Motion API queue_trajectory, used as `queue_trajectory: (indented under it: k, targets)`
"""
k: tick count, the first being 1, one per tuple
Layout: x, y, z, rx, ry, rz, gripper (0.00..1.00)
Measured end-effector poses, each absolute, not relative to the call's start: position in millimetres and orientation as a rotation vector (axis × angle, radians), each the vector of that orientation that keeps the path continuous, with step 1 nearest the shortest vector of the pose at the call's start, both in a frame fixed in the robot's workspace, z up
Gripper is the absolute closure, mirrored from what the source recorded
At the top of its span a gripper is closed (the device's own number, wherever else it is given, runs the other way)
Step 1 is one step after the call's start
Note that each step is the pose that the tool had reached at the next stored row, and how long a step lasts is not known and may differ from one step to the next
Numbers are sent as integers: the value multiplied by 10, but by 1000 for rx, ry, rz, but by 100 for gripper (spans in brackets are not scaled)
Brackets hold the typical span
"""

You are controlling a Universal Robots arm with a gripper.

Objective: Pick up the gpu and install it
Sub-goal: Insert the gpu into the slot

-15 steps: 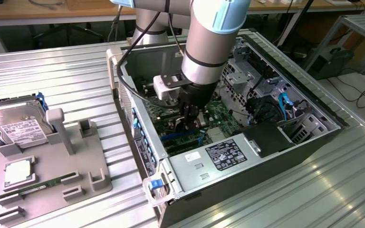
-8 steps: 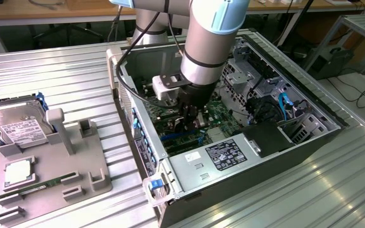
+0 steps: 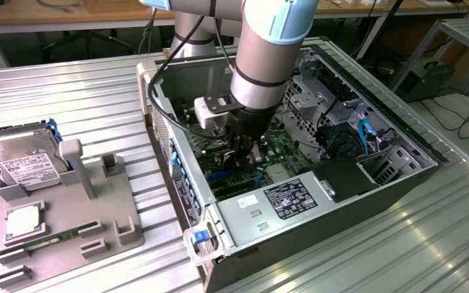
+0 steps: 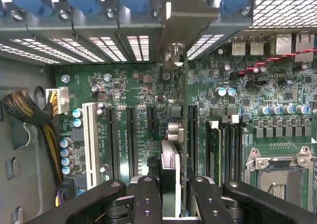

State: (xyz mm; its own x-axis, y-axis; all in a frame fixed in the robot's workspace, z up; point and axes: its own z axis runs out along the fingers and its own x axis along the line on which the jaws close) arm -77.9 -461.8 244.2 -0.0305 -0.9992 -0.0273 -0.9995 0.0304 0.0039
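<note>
Inside the open computer case [image 3: 397, 177], my gripper [image 3: 243, 154] reaches down over the green motherboard [image 3: 279, 146]. It is shut on the gpu [image 4: 171, 172], a thin silver-grey card seen edge-on between the two black fingers [image 4: 147, 199]. The card's pale metal bracket [image 4: 174, 28] reaches to the slotted rear wall of the case. The card stands upright over the row of black expansion slots [image 4: 131, 140], in line with a gap between them. From outside, the card shows as a dark shape under the gripper [image 3: 239, 165]. Whether its edge touches a slot is hidden.
A grey fixture [image 3: 112, 226] on the exterior view's left holds a silver hard drive [image 3: 24, 162], a square chip [image 3: 22, 221] and a green memory stick [image 3: 46, 240]. The power supply [image 3: 287, 198], a sleeved cable bundle [image 4: 27, 110], a white slot [image 4: 89, 140] and the processor socket [image 4: 282, 172] crowd the case.
</note>
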Motion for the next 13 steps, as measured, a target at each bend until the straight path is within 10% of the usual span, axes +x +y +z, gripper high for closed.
queue_trajectory:
  k: [13]
  targets:
    - [-782,-4616,2360,-2175,2243,39,72]
